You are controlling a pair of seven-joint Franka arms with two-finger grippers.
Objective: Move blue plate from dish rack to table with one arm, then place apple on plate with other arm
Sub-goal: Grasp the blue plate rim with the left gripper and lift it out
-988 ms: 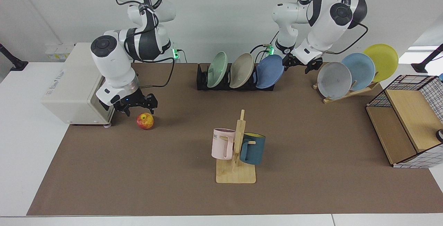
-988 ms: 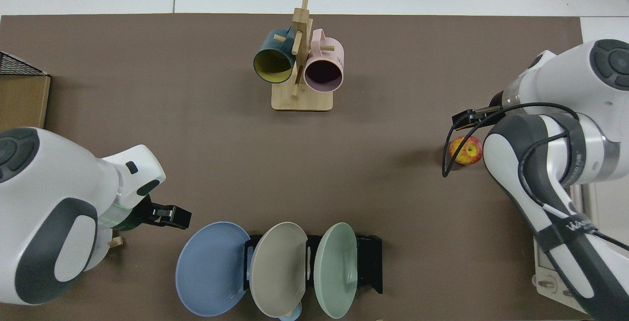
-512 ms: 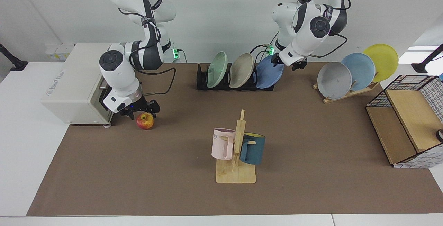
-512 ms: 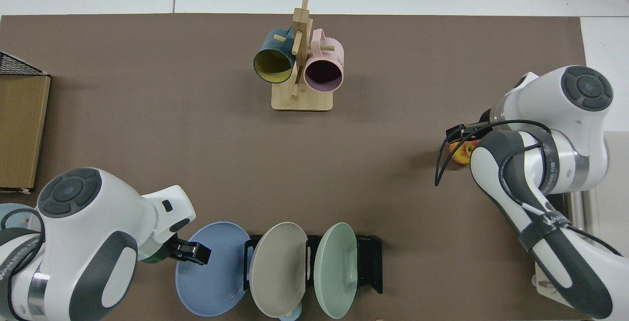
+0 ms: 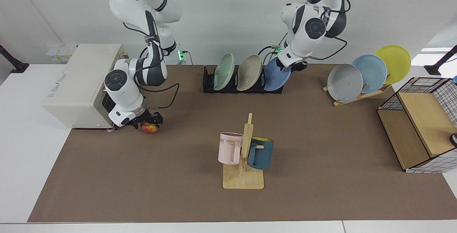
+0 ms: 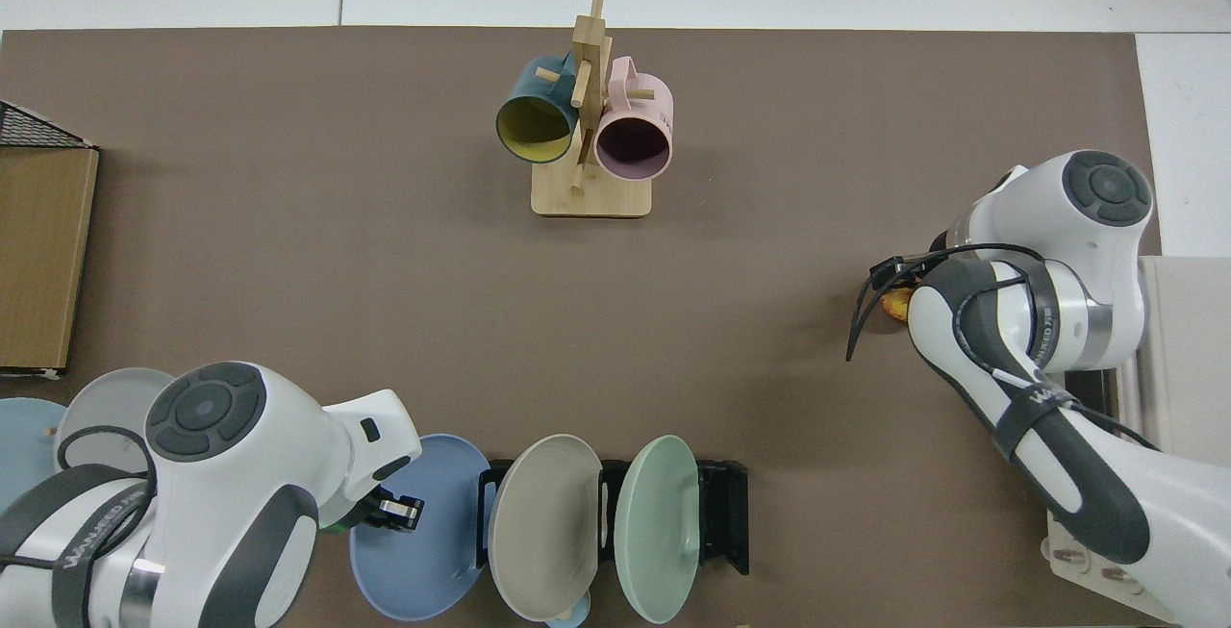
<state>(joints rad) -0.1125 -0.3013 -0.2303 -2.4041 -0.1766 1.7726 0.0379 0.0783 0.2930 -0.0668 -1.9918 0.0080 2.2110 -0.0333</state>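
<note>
1. Left pincer (image 5: 295, 65) has come in from beside the blue plate (image 5: 276, 77) to its upper rim since a second ago. Plate sits in the end slot of the dish rack (image 5: 209, 81), leaning.
2. Right pincer (image 5: 147, 120) has dropped from above the apple (image 5: 150, 128) down onto it; apple rests on the brown surface (image 5: 321, 147) by the white box (image 5: 76, 83).
3. Left fingers mostly hidden behind the wrist and plate edge; can't tell if clenched or released.
4. Right fingers straddle the apple, only its lower half visible. Fully open, not gripping yet.
5. Top view: apple (image 6: 896, 303) nearly covered by the arm; the plate (image 6: 423, 537) partly under the other arm.
</note>
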